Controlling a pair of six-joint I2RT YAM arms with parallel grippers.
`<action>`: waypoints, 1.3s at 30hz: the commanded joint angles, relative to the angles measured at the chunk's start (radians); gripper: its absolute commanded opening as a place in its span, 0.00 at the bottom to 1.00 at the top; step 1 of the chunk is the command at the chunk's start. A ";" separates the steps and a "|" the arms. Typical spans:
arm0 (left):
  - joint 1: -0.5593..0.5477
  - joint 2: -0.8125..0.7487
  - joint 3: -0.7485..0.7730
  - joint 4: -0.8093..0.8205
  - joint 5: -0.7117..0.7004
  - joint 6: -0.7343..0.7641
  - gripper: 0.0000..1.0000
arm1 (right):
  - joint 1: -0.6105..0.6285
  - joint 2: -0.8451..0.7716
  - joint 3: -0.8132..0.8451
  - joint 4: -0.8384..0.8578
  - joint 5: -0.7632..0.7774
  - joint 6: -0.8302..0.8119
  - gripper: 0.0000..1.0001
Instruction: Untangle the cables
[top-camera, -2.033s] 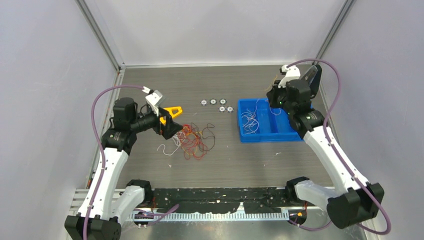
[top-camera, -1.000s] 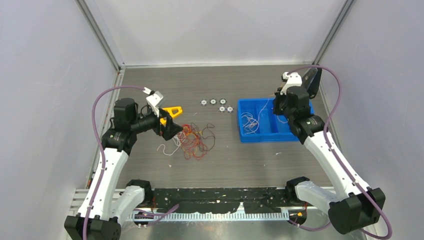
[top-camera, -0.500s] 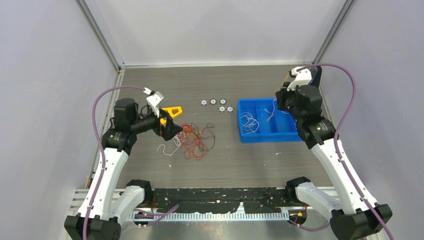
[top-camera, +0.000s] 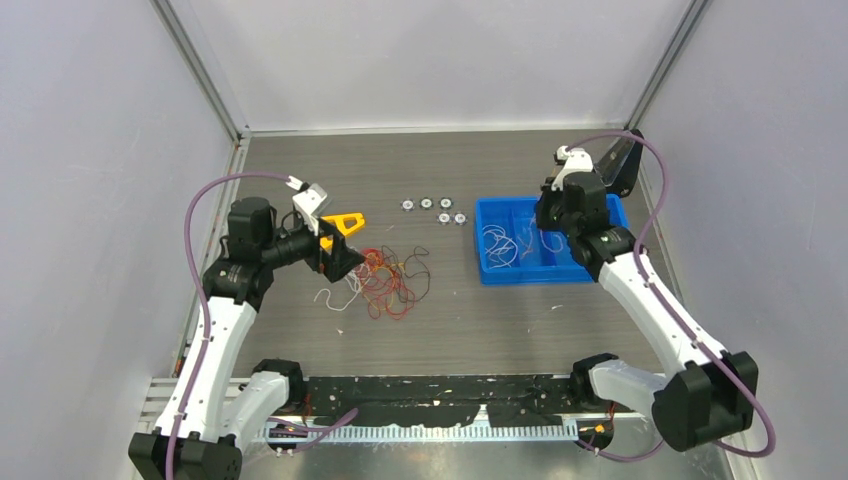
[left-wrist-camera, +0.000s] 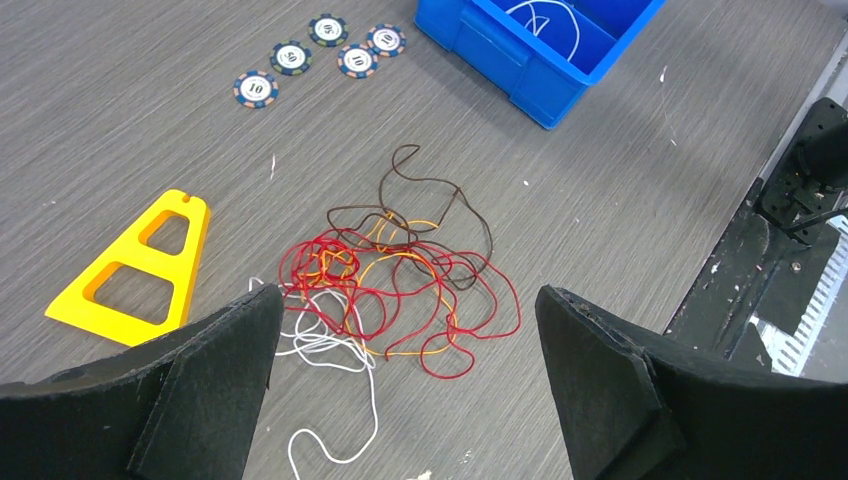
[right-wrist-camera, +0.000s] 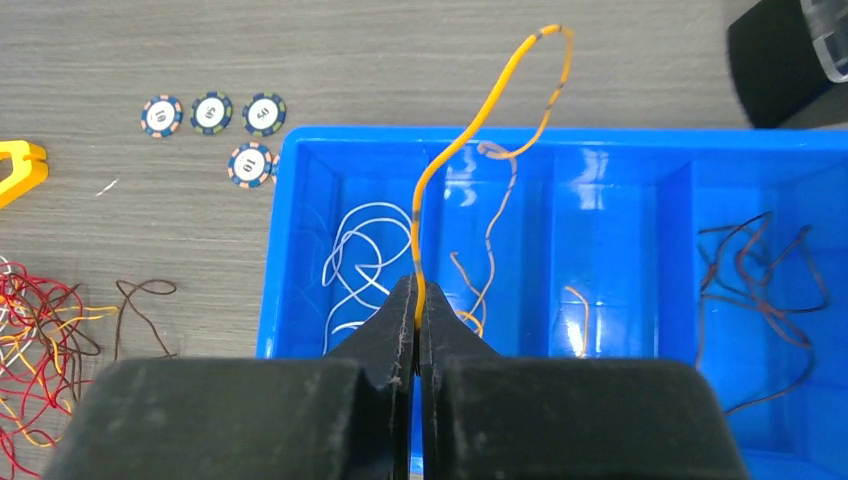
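Note:
A tangle of red, orange, white and brown cables (top-camera: 385, 282) (left-wrist-camera: 395, 285) lies on the grey table left of centre. My left gripper (top-camera: 342, 258) (left-wrist-camera: 405, 375) hovers just left of the clump, its jaws wide open and empty. My right gripper (top-camera: 545, 212) (right-wrist-camera: 418, 300) is above the blue bin (top-camera: 497, 270) (right-wrist-camera: 270, 300), shut on one orange cable (right-wrist-camera: 470, 140) that arches up from its fingertips. White cables (right-wrist-camera: 355, 255), orange cables (right-wrist-camera: 480, 270) and brown cables (right-wrist-camera: 765, 270) lie in separate compartments of the bin.
A yellow triangular piece (top-camera: 345, 222) (left-wrist-camera: 135, 265) lies next to the left gripper. Several poker chips (top-camera: 432, 208) (left-wrist-camera: 318, 55) (right-wrist-camera: 215, 120) sit between the clump and the bin. A black strip (top-camera: 440, 395) runs along the near edge.
My right arm swung over the bin, first toward the back right, then back left over the middle compartments, holding the orange cable. The left arm and the clump stayed still.

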 joint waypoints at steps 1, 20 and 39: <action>-0.003 -0.023 -0.011 -0.005 -0.010 0.024 1.00 | -0.004 0.051 -0.013 0.139 -0.038 0.123 0.05; -0.003 -0.009 -0.026 -0.036 -0.035 0.061 1.00 | -0.023 0.275 0.094 0.268 -0.162 0.381 0.05; -0.003 -0.010 -0.016 -0.058 -0.030 0.074 1.00 | -0.154 0.247 -0.082 0.086 -0.220 0.002 0.05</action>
